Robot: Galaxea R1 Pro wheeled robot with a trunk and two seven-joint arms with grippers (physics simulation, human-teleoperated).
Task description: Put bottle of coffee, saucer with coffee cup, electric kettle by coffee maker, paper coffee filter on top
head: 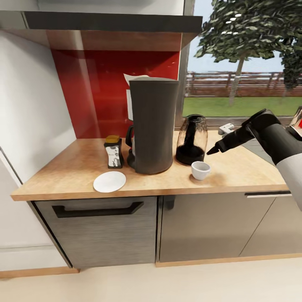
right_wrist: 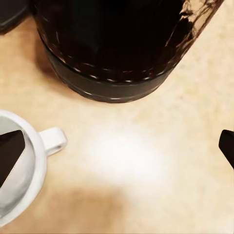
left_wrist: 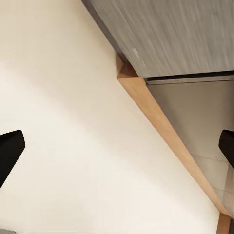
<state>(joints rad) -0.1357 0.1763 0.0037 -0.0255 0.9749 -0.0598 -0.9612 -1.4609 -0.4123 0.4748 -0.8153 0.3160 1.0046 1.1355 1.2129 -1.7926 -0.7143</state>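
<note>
Wood-grain tabletop, coffee station partly laid out. Right pincer spread wide and holding nothing, poised just above the coffee cup. Seen from the wrist, one fingertip over the cup's bowl, the other well out over bare wood. Directly ahead of the pincer and close, the electric kettle. Beyond that the coffee maker, then the bottle of coffee. Farthest from the pincer, past the coffee maker, the saucer, still bare. Left pincer likewise open and empty, hanging low by the cabinet plinth above the floor.

Likely trouble from here:
- **Off-centre grip:** closing on the rim alone and tipping or flicking the small cup toward the tabletop's near front edge.
- **Fingertip inside the bowl:** coming down that way and shoving the cup against the kettle's black base.
- **Low carry:** crossing to the saucer too low and clipping the kettle or the tall coffee maker, both squarely in the path.
- **Edge landing:** setting down on the saucer's lip and skidding the light plate, or leaving the cup half off it.
</note>
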